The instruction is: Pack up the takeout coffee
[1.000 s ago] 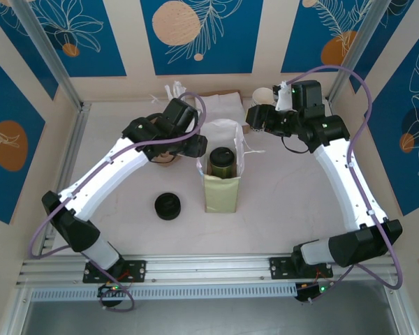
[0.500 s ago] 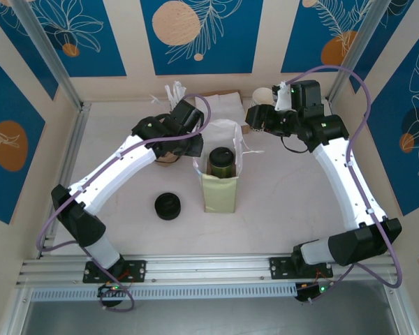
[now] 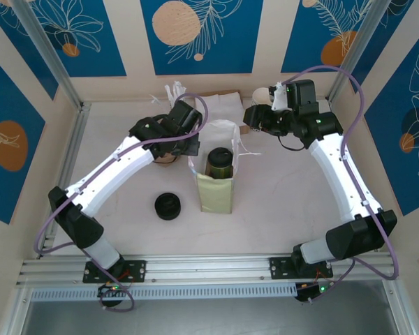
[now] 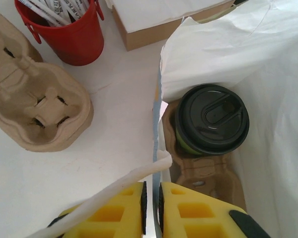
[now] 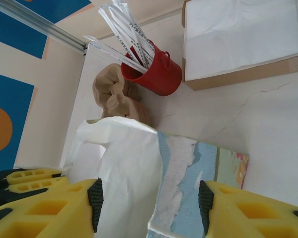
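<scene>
The takeout coffee [image 3: 221, 162], a cup under a black lid [image 4: 212, 119], stands in a brown cardboard carrier [image 4: 208, 171] inside an upright white paper bag [image 3: 214, 197]. My left gripper [image 4: 152, 186] is shut on the bag's left rim [image 4: 157, 124], and the bag's white twisted handle [image 4: 114, 191] lies across its left finger. From above, that gripper [image 3: 193, 146] sits at the bag's left top edge. My right gripper [image 5: 149, 198] is open, and the bag's white wall [image 5: 124, 163] shows in the gap between its pads. It hovers by the bag's far right corner [image 3: 255, 120].
A red bucket of wrapped sticks [image 4: 77, 34] and a box of white napkins [image 5: 243, 39] stand at the back. Spare pulp cup carriers [image 4: 35, 109] lie left of the bag. A low pile of black lids [image 3: 169, 206] sits front left.
My left gripper has shut on the bag's left rim and the bag has shifted slightly left. The right arm has leaned a little left, its jaws unchanged.
</scene>
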Controlling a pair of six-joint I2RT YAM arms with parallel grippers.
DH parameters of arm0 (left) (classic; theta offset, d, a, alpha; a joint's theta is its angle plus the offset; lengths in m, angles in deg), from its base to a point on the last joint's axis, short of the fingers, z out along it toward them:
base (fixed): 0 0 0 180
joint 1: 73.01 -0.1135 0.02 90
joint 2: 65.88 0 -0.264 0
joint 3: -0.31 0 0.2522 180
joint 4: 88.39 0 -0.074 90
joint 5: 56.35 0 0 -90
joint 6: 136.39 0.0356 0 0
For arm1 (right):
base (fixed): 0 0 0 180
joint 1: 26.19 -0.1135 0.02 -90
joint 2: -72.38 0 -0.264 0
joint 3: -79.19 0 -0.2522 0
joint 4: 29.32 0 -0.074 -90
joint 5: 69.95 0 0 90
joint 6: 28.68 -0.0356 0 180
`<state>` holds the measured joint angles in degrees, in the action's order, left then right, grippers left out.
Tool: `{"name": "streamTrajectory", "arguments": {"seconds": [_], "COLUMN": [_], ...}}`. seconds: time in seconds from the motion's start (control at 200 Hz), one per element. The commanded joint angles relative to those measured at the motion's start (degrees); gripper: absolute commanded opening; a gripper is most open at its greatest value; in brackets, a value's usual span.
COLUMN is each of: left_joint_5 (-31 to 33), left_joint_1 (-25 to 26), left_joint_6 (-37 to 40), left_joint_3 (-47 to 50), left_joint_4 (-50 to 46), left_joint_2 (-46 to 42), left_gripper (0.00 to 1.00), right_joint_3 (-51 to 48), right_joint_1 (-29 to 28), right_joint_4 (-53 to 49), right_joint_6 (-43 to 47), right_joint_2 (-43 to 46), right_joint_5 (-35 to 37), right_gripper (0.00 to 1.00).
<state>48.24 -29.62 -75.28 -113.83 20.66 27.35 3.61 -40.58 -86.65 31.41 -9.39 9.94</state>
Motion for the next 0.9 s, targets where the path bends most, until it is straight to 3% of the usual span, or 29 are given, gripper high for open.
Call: {"name": "streamTrajectory", "arguments": {"seconds": [0.0, 0.49, 0.79, 0.895], "left_joint_5": [2.50, 4.22, 3.37, 2.94], "left_joint_1": [0.03, -2.11, -4.18, -4.27], "left_joint_6": [-1.22, -0.62, 0.20, 0.33], "left_joint_3": [1.18, 4.67, 7.19, 7.14], "left_joint_4": [-2.20, -3.08, -3.06, -3.19], "left_joint_2": [-2.82, -6.63, -8.68, -8.60], "left_gripper": [0.14, 0.10, 0.10, 0.15], "right_joint_3": [2.02, 8.20, 15.20, 17.44], "right_joint_1": [-0.51, -3.00, -4.93, -5.68], "right_joint_4": [1.26, 1.93, 4.13, 6.04], "right_joint_6": [0.56, 3.13, 4.81, 5.76], "right_joint_2": [-1.21, -10.86, -21.05, -24.99], "right_joint_5": [-1.14, 3.13, 9.96, 13.21], "right_gripper": [0.56, 0.56, 0.55, 0.55]}}
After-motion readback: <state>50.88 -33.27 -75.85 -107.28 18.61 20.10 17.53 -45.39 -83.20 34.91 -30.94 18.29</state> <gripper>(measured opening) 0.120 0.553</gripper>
